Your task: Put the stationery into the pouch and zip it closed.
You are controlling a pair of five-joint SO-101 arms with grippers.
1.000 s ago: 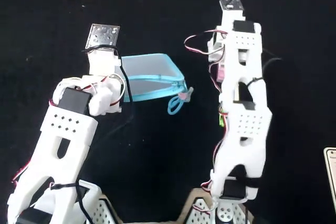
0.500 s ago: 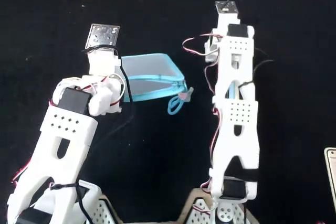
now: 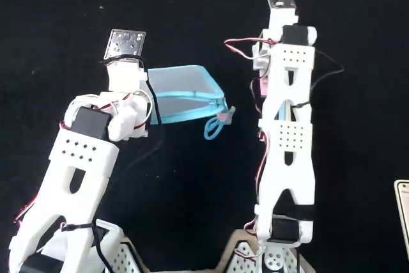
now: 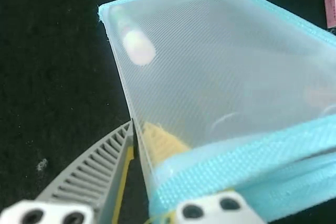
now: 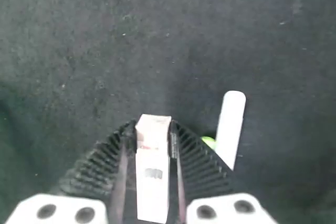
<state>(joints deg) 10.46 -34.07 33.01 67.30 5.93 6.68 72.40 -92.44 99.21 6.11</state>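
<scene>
High view: at frame left, the left gripper (image 4: 139,132) clamps a corner of the mesh pouch (image 3: 185,91), whose zip pull (image 3: 225,114) sits at its right end. Right of centre, the right gripper (image 5: 152,128) pinches an eraser (image 5: 152,182). It should probably travel leftward to the pouch mouth, clear of the wires; the black table (image 3: 364,126) lies open rightward

Soft, even light; weak shadows.
</scene>
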